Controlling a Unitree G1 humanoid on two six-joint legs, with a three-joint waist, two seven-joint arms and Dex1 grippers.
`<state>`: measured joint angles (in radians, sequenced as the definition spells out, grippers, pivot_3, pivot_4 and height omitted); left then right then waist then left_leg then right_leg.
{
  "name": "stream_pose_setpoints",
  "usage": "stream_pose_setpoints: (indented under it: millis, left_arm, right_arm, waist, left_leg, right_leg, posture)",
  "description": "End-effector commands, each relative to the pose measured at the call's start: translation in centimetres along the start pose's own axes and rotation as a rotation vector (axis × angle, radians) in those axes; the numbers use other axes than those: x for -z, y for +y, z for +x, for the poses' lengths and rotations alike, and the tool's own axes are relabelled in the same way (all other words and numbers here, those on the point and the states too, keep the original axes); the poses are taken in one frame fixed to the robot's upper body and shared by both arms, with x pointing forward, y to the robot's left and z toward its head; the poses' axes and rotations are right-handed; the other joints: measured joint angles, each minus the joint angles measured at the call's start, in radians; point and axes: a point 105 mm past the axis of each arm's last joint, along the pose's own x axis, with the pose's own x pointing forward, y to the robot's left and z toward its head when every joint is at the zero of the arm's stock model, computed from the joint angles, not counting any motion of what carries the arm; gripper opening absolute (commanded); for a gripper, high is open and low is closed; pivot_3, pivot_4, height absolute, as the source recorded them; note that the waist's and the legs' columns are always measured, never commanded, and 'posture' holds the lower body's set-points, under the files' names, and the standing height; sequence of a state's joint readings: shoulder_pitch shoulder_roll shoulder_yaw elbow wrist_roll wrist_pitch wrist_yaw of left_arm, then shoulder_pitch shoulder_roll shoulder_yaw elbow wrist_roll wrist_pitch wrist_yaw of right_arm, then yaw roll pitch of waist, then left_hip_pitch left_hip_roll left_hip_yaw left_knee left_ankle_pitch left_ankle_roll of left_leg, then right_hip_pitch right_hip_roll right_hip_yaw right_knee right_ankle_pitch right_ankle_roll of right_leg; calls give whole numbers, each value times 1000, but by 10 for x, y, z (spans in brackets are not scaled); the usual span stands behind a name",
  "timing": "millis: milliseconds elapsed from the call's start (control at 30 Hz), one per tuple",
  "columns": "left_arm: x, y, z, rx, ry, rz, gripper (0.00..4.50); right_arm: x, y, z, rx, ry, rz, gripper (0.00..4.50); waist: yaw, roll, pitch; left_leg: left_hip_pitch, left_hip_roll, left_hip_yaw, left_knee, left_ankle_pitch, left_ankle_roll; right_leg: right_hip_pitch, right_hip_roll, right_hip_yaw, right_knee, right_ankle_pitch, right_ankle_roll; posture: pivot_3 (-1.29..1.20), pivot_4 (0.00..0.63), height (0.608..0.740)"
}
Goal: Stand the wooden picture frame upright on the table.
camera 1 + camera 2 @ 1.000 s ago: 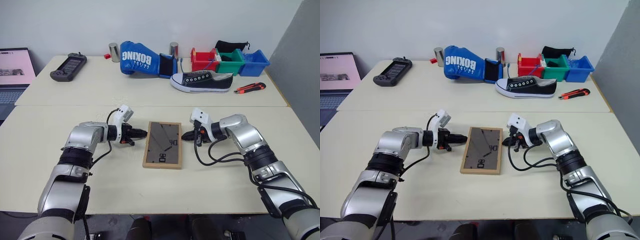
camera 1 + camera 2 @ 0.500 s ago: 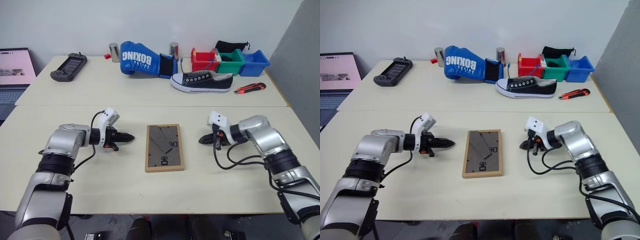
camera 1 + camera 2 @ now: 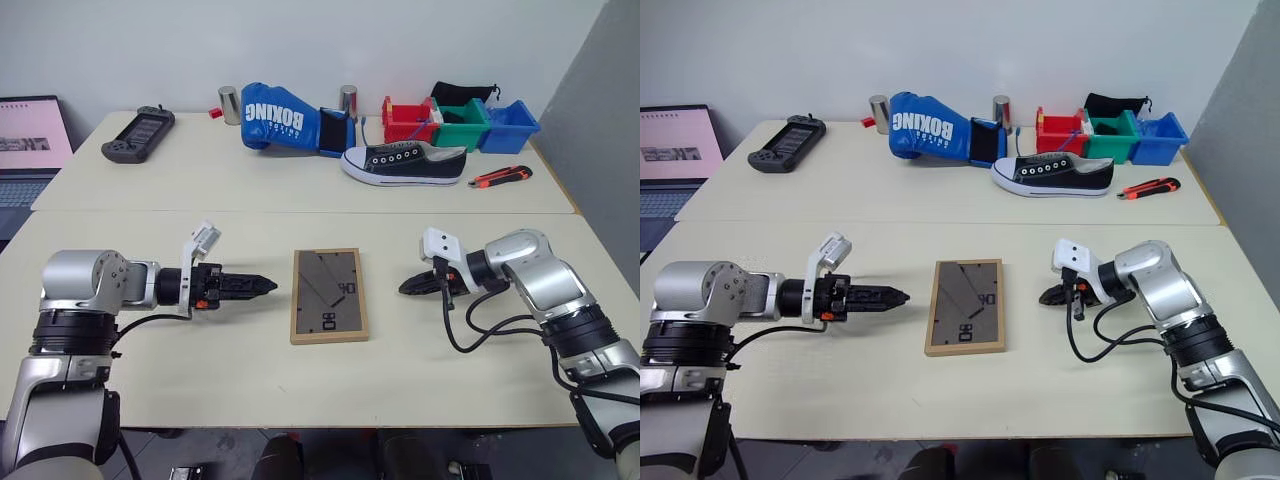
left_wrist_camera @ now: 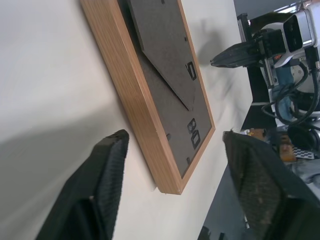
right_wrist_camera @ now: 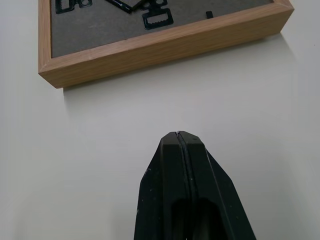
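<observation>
The wooden picture frame (image 3: 328,295) lies flat and face down in the middle of the near table (image 3: 200,370), its dark grey back and folded stand facing up. My left gripper (image 3: 265,285) hovers a short way off its left edge, pointing at it. The left wrist view shows its fingers (image 4: 107,170) spread wide and open, with the frame's wooden edge (image 4: 145,115) beyond them. Off the frame's right edge, my right gripper (image 3: 405,288) points toward it. Its fingers (image 5: 180,165) are shut together on nothing, a gap away from the frame's side (image 5: 160,47).
On the far table lie a blue boxing glove (image 3: 280,118), a black sneaker (image 3: 404,162), coloured bins (image 3: 460,120), a utility knife (image 3: 499,176) and a handheld game console (image 3: 137,133). A laptop (image 3: 30,140) stands at far left. A grey wall (image 3: 600,130) borders the right.
Both grippers have drawn back from the frame's sides, left one leftward, right one rightward. The left gripper has rolled and opened. The frame still lies flat.
</observation>
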<state>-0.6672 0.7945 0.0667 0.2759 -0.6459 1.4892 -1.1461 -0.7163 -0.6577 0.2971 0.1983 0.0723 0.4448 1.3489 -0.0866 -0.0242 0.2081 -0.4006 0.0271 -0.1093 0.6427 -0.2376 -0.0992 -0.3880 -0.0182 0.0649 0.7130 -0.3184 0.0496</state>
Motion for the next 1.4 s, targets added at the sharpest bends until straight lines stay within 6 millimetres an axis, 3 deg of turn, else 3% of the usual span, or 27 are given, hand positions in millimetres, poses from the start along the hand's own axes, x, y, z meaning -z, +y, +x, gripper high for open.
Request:
stream_pose_setpoints:
  millis: [33, 100, 500, 733, 1067, 1400]
  left_arm:
    - [2, -3, 2, 10, -3, -9, 4200]
    - [8, 1, 6, 0, 18, -3, 4488]
    - [23, -2, 32, 66, 62, -83, 4488]
    - [32, 4, 44, 50, 70, -123, 4488]
    - [35, 6, 47, 44, 63, -125, 4488]
    - [35, 5, 51, 52, 62, -120, 4488]
  right_arm:
    - [-8, 5, 2, -15, -29, -25, 0]
    - [-9, 6, 5, -17, -34, -25, 0]
    - [-14, 11, 26, -11, -58, -18, 0]
    - [-19, 26, 39, -47, -77, -16, 0]
    - [-38, 25, 59, -36, -108, -42, 0]
    - [-37, 24, 65, -36, -101, -60, 0]
  waist:
    - [0, 0, 0]
    - [-1, 0, 0]
    - [0, 0, 0]
    - [4, 0, 0]
    - [4, 0, -1]
    - [9, -1, -1]
  left_leg:
    - [0, 0, 0, 0, 0, 0]
    - [0, 0, 0, 0, 0, 0]
    - [0, 0, 0, 0, 0, 0]
    - [0, -1, 0, 0, 0, 0]
    - [1, 0, 0, 0, 0, 0]
    - [1, -1, 0, 1, 0, 0]
  right_leg:
    - [0, 0, 0, 0, 0, 0]
    - [0, 0, 0, 0, 0, 0]
    - [0, 0, 0, 0, 0, 0]
    - [1, -1, 0, 0, 0, 0]
    - [1, -1, 0, 0, 0, 0]
    - [2, -1, 0, 0, 0, 0]
  posture:
    - [0, 150, 740]
    - [0, 150, 740]
    - [0, 150, 740]
    - [0, 150, 740]
    - [0, 150, 740]
    - [0, 150, 740]
